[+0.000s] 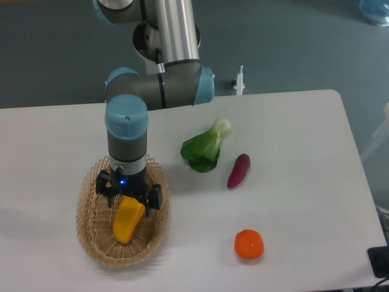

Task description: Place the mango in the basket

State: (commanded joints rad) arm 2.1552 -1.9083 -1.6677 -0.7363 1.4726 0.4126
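Observation:
The mango (128,220), smooth and yellow-orange, lies inside the oval tan wicker basket (91,234) at the front left of the table. My gripper (130,202) reaches straight down over the basket, and its black fingers are open above the mango's upper end. The mango's lower end is on the basket floor. The arm's wrist hides the basket's far rim.
A green leafy vegetable (206,148) lies mid-table. A purple sweet potato (238,171) lies to its right. A round orange (249,244) sits near the front edge. A small white upright object (239,81) stands at the table's back edge.

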